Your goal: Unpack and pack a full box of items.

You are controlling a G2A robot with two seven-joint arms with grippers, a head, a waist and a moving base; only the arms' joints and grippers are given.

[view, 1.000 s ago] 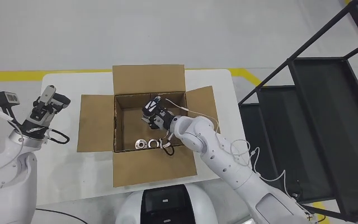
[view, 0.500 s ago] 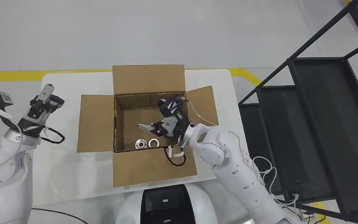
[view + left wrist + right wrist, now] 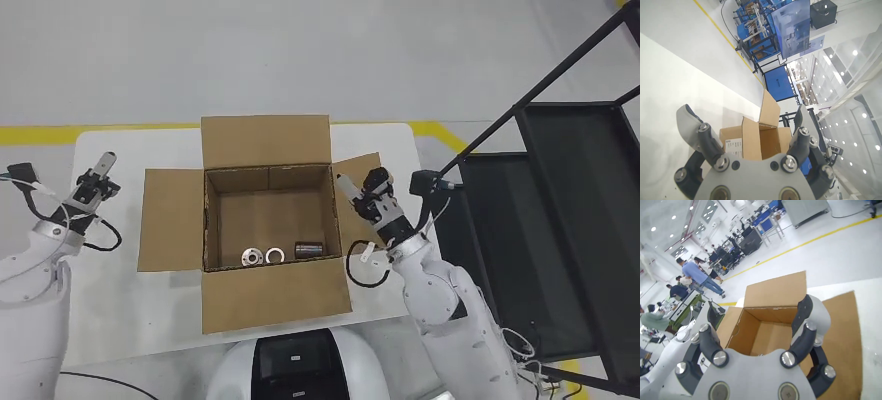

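Open cardboard box [image 3: 270,215] at frame centre on the surface [image 3: 110,300], two metal rings [image 3: 249,258] and a cylinder [image 3: 308,247] inside; left jaws centre left, right jaws over its right-hand flap; both spread wide, empty.

From here I see the left hand [image 3: 743,113] spread wide, nothing between its fingers [image 3: 687,117]. Just beyond it the box [image 3: 770,140] sits on the table [image 3: 674,83], open. Its far flap [image 3: 770,108] stands up, and its side wall [image 3: 728,134] carries a label [image 3: 733,146].
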